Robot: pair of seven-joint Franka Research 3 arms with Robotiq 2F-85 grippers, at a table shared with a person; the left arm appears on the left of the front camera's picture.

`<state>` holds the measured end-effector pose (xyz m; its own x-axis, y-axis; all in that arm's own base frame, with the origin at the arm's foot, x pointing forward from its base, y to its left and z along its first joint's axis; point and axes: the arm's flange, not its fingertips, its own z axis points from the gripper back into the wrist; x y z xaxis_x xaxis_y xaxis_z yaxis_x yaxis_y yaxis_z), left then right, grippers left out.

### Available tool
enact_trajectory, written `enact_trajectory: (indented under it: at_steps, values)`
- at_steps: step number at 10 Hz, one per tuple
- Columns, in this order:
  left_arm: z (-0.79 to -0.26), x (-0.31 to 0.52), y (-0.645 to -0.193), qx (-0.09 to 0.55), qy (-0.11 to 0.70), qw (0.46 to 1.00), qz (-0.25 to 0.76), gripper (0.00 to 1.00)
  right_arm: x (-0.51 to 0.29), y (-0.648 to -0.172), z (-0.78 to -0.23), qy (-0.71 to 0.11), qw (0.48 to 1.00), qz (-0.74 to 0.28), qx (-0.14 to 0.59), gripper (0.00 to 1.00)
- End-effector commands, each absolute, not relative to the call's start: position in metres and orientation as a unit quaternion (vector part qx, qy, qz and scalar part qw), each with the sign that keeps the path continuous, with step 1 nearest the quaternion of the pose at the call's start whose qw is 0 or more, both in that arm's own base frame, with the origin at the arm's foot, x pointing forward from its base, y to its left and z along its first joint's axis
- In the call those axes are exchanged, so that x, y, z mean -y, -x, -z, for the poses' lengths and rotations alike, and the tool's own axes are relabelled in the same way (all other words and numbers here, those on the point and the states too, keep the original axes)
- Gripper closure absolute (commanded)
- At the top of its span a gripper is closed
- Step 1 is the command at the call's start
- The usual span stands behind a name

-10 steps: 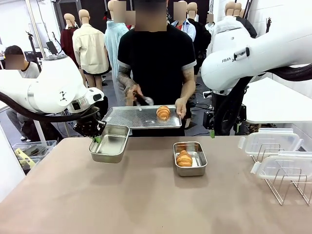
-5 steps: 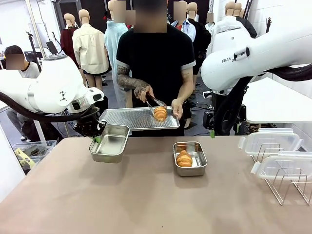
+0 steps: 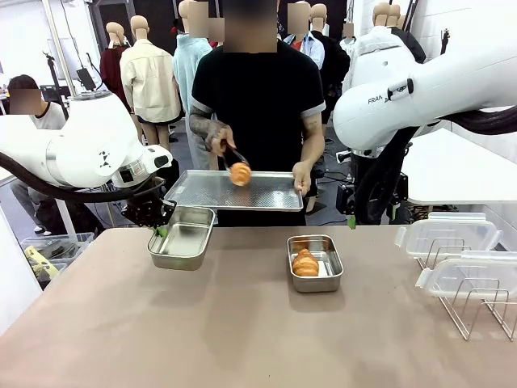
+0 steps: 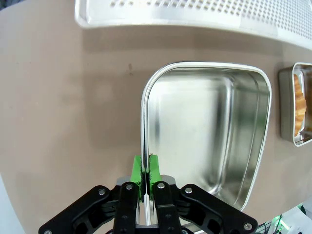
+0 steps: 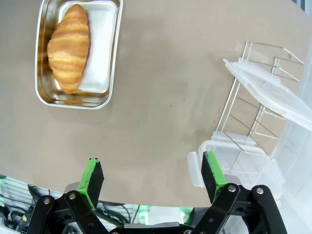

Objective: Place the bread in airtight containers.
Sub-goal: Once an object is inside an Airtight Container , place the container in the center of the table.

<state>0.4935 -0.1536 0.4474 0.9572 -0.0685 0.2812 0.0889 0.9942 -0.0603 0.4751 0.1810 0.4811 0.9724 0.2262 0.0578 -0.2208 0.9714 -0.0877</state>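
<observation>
Left gripper (image 4: 145, 163): jaws narrow, pinched on the side wall of the empty tin (image 4: 204, 126), one green pad inside the rim and one outside. In the front view this tin (image 3: 182, 238) sits at 9 o'clock of the second tin (image 3: 319, 284), well apart from it.

The second tin holds one croissant (image 3: 304, 263), lying lengthwise.

Right gripper (image 5: 152, 168): jaws wide, holding nothing, above the bare table (image 5: 161, 83). In its wrist view the filled tin (image 5: 40, 53) lies at 11 o'clock.

The second croissant (image 3: 240, 173) is gripped in tongs (image 3: 233, 155) in the person's hand (image 3: 216, 139), over the steel tray (image 3: 266, 194), at 1 o'clock of the empty tin.

Two clear lids (image 3: 448, 232) rest on the wire rack (image 3: 477, 311) at 3 o'clock.
</observation>
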Motion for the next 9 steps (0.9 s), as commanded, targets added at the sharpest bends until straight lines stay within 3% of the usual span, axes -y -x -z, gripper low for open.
enact_trajectory:
  at_steps: [1, 9]
  values:
    - [-0.4517, 0.1524, -0.4952, 0.145, 0.029, 0.988, 0.044, 1.00, -0.1824, -0.4773, -0.4816, 0.038, 0.993, -0.110, 0.034, 0.00]
    - [-0.4517, 0.1524, -0.4952, 0.145, 0.029, 0.988, 0.044, 1.00, -0.1824, -0.4773, -0.4816, 0.038, 0.993, -0.110, 0.034, 0.00]
